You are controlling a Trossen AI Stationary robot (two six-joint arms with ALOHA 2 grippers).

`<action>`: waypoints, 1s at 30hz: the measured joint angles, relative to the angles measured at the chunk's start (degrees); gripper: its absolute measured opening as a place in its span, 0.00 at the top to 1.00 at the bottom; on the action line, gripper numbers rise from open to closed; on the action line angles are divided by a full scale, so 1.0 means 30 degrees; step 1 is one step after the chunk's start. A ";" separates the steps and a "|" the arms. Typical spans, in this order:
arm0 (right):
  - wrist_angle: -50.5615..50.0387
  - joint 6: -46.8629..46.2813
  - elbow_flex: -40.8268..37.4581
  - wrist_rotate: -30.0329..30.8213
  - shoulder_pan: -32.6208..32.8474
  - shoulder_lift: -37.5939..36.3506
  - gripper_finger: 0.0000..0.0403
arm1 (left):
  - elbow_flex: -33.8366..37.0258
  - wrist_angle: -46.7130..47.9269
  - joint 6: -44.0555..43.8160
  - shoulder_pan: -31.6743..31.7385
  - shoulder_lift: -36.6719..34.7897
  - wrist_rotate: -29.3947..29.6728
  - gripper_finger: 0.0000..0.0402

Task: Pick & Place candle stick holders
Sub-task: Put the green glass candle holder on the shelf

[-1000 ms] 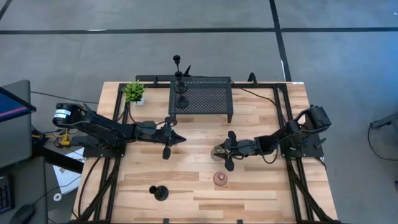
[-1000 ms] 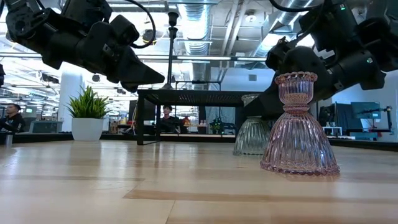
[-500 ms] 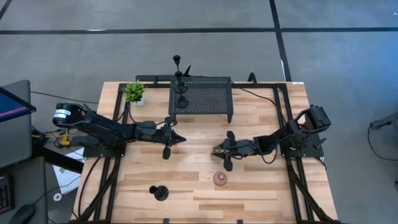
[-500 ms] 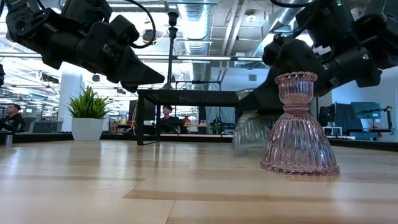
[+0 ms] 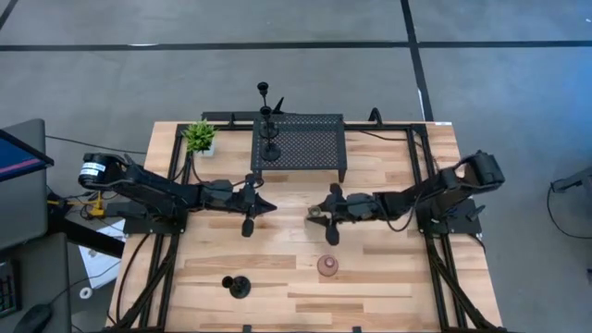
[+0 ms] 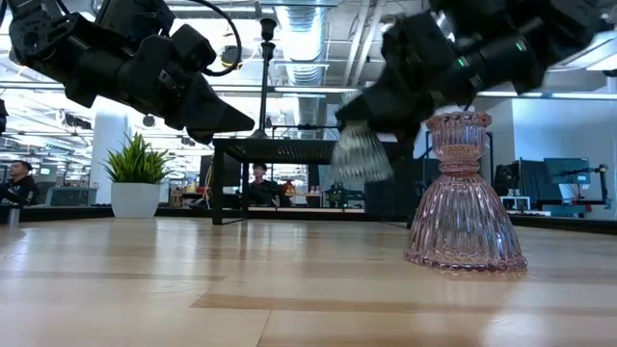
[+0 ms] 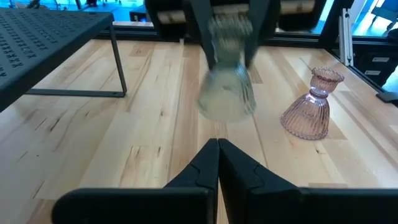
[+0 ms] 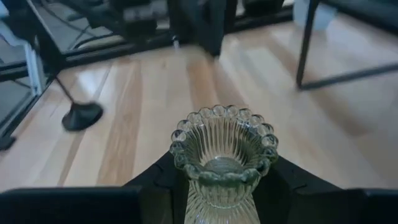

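Observation:
My right gripper is shut on a greenish-grey glass candle stick holder above the table's middle; it appears blurred in the low view. A pink glass holder stands on its bell base nearer the front edge. One slim black holder stands on its round base at the near left. More slim black holders stand at the left end of the black perforated stand. My left gripper hovers shut left of centre, holding nothing. My right gripper pinches the glass holder's narrow neck, just under its beaded cup, between the two fingers. They reach in from the table's right, slanting slightly down. The holder is lifted clear of the table, roughly upright, its bell hanging below the fingers.
A small green potted plant stands at the far left beside the stand. Bare wooden tabletop lies between the two grippers. People and desks show in the room beyond the table.
My right gripper has risen and gone toward the table's left and slightly toward its far edge. The greenish-grey holder, which stood on the table a second ago, has come up with it and now hangs clear. The left arm has kept still.

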State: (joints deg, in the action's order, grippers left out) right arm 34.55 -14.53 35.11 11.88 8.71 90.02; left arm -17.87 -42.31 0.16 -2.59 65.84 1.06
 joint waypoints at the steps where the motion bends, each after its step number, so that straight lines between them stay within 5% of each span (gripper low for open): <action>1: -0.0755 0.0196 0.0413 -0.0023 -0.0227 -0.0389 0.70 | 0.0000 -0.0006 0.0000 0.0000 0.0000 0.0007 0.98; 11: -0.6495 0.2618 0.5079 -0.0190 -0.2260 -0.2601 0.70 | 0.0000 -0.0014 0.0000 0.0000 0.0000 0.0000 0.98; 30: -0.7514 0.3521 0.9842 -0.3555 -0.8320 -0.0402 0.70 | 0.0000 -0.0029 0.0000 0.0000 0.0000 0.0000 0.98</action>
State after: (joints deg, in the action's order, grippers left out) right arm 12.01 -3.97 64.64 1.21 -16.25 88.81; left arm -17.87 -42.39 0.16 -2.59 65.84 1.06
